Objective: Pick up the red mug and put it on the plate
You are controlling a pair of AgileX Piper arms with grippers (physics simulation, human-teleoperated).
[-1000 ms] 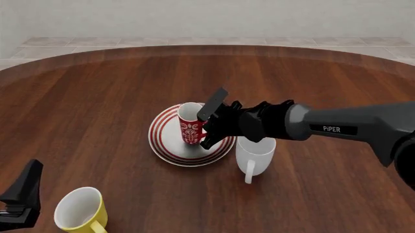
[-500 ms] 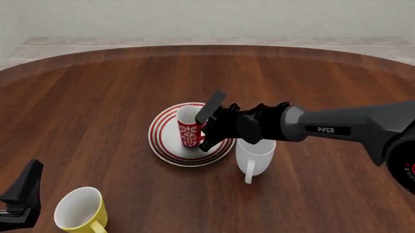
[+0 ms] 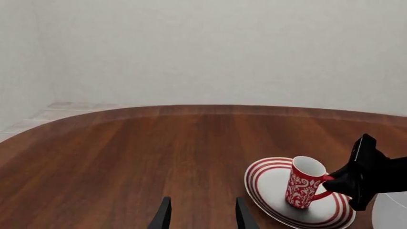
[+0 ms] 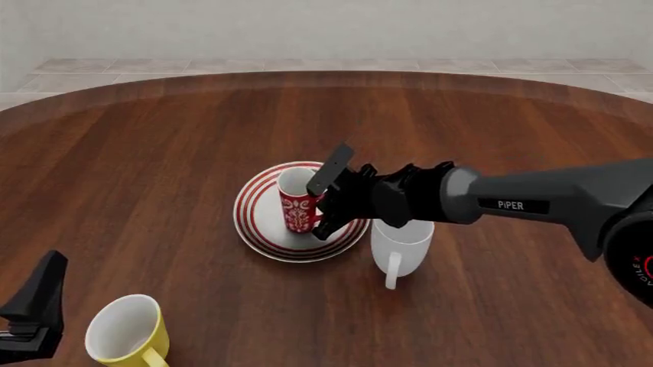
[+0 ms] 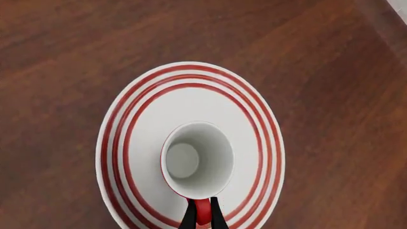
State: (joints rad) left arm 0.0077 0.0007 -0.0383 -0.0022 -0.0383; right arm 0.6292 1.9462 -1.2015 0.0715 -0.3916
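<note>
Red mug (image 4: 298, 200) stood on the plate (image 4: 263, 229), long axis near vertical with a slight tilt, mouth up, white inside showing in the right wrist view (image 5: 196, 160). Whether its base sat fully flat on the plate, cannot tell. Handle (image 5: 201, 211) pointed back toward the right gripper (image 4: 324, 200), whose fingers (image 5: 215, 217) were clamped on that handle, one each side. Mug sat roughly mid-plate, just ahead of the fingertips; plate rim (image 5: 190, 67) ringed it on all sides.

White mug (image 4: 400, 245) stood close under the right arm's wrist, just beside the plate edge, handle toward the camera side. Yellow mug (image 4: 125, 330) was well behind and away from the right fingers, near the left gripper (image 3: 202, 214). Left fingers (image 3: 163, 214) were apart, nothing between them, low over the surface (image 4: 153, 153), well apart from the plate.

Wide bare wood lay beyond the right fingertips and off to the plate's far side; surface's curved edge (image 4: 326, 74) was far off.
</note>
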